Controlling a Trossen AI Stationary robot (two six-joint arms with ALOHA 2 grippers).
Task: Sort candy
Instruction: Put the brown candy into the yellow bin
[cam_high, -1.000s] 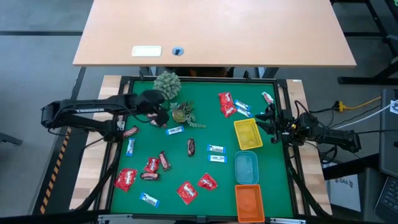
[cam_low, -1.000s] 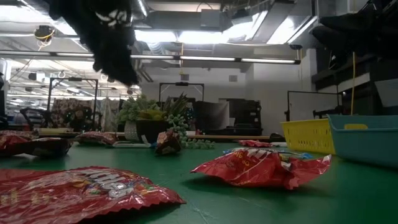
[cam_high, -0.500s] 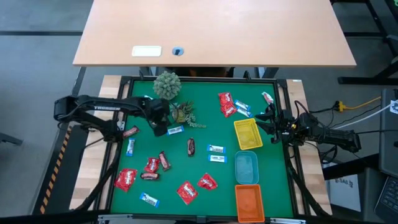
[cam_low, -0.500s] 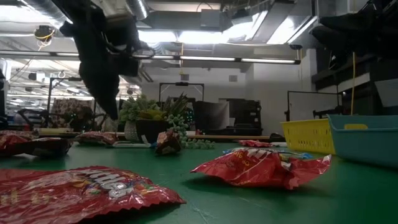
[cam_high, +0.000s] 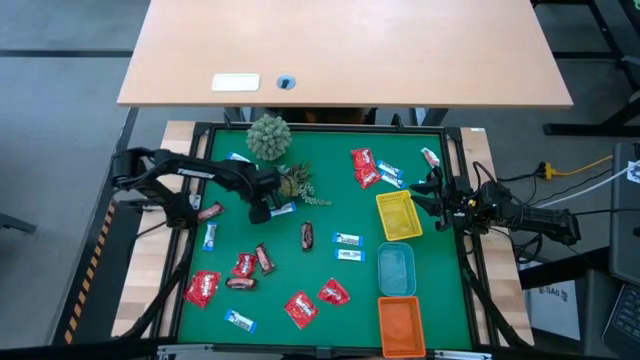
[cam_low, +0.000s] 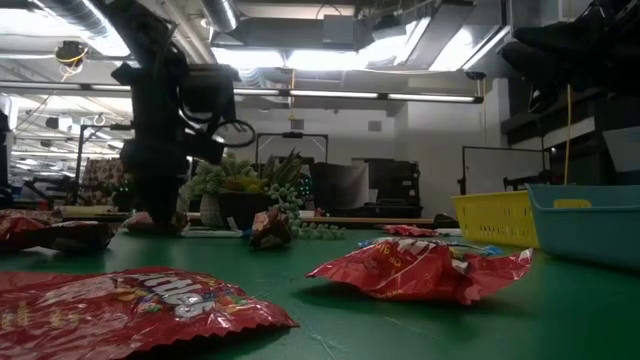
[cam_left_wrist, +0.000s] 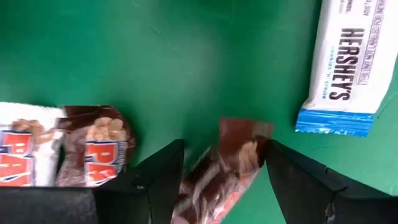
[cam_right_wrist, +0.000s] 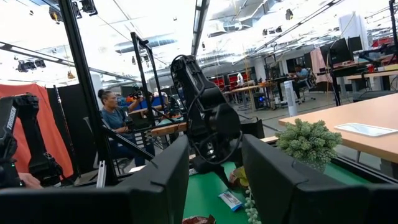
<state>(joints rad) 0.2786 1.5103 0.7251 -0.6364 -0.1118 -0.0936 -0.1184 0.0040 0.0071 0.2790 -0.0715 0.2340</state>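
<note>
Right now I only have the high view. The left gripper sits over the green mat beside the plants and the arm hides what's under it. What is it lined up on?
Observer: The left wrist view shows a small brown wrapped candy lying between the open fingers of the left gripper. The jaws stand either side of it, not closed on it.
Operator: How low is it?
Observer: In the low view its tip hangs down close to the green mat.
Operator: Is the right gripper carrying anything?
Observer: No. Its wrist view shows the right gripper open with nothing between the fingers.
</note>
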